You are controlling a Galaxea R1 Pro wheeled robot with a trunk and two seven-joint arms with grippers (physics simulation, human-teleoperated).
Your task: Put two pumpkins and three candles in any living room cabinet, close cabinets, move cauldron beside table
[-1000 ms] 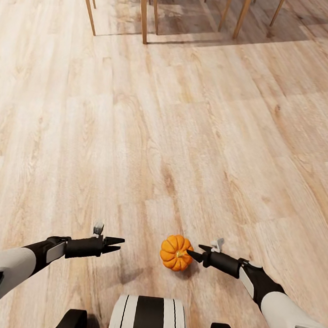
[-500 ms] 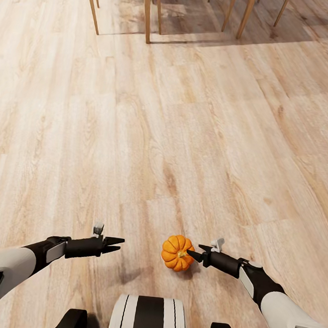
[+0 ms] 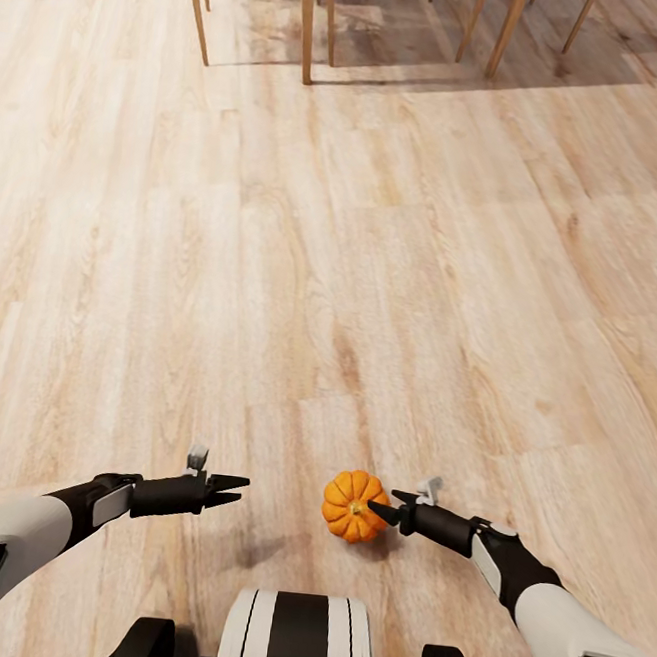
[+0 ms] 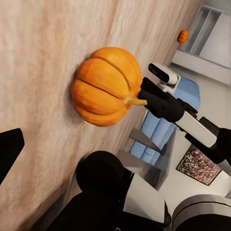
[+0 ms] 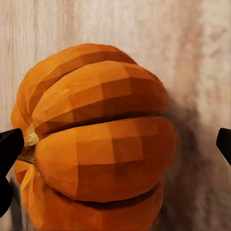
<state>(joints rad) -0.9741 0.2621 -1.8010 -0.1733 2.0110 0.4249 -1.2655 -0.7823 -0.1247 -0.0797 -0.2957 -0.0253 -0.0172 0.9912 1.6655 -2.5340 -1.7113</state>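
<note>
A bright-orange ribbed pumpkin (image 3: pixel 352 506) rests on the wood floor, in front of my trunk. My right gripper (image 3: pixel 384 505) is open around it, with one finger at the stem side. The right wrist view has that pumpkin (image 5: pixel 96 139) close up between the two black fingertips (image 5: pixel 9 144). From the left wrist view the same pumpkin (image 4: pixel 103 86) meets the tip of the right gripper (image 4: pixel 144 97) at its tan stem. My left gripper (image 3: pixel 238 491) stands open and holds nothing, about a hand's width left of the pumpkin. A second pumpkin (image 4: pixel 183 36) shows small and far off beside a white shelf unit.
Wooden chair and table legs (image 3: pixel 307 25) stand on the floor far ahead. My base (image 3: pixel 297 639) is right below the arms. The left wrist view takes in a light-blue seat (image 4: pixel 161 127) and a speckled picture on the wall behind me.
The whole view has shifted: the chair legs and floor planks slid a little to the right. The pumpkin kept its place at the right gripper's tip. The left arm looks unchanged.
</note>
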